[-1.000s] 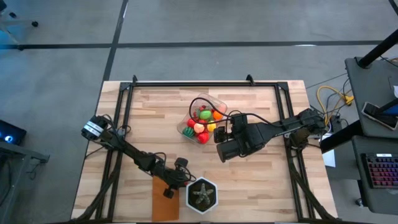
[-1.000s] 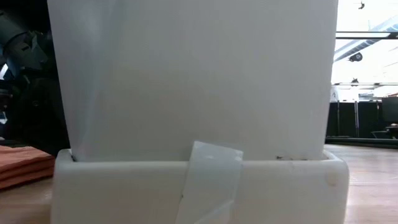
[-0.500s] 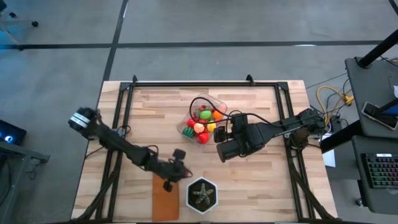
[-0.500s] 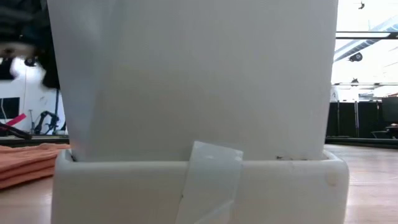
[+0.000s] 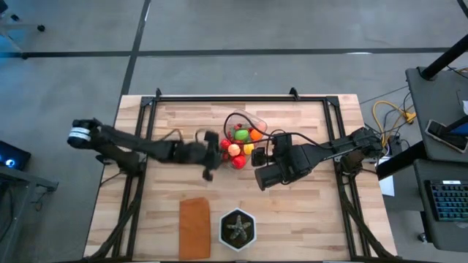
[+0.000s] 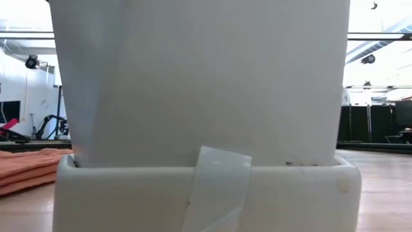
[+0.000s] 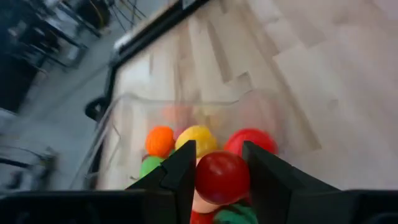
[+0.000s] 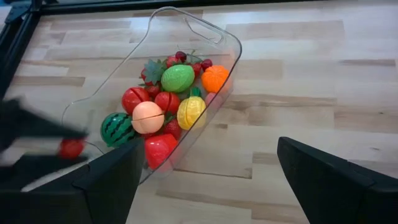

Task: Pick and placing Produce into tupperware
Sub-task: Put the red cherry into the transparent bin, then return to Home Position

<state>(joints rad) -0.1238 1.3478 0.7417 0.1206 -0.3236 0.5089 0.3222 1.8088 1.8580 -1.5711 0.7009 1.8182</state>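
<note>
The clear tupperware (image 5: 238, 120) lies at the table's middle, and several pieces of produce (image 8: 177, 79) sit inside it: red, green, orange, yellow and a striped dark green one. My left gripper (image 5: 212, 152) moves just left of the tupperware, shut on a small red round piece (image 7: 222, 180). The right wrist view shows that piece (image 8: 71, 147) beside the tupperware's end. My right gripper (image 5: 265, 174) waits open, right of and nearer than the tupperware (image 8: 186, 37). My left gripper pinches the red round piece (image 7: 222, 163) between its two fingers (image 7: 181, 171), one on each side. It comes in from the table's left. The piece is lifted clear of the table, just short of the tupperware's rim (image 7: 186, 102).
A flat orange-brown rectangle (image 5: 194, 228) and a white hexagonal pot with a green star-shaped plant (image 5: 238, 228) lie near the table's near edge. A white object (image 6: 199, 96) fills most of the low view. Bare wood lies to the right.
My left arm has swung from above the orange-brown rectangle by the near edge toward the far edge. It is still moving just left of the tupperware. The right arm and the tupperware have stayed where they were.
</note>
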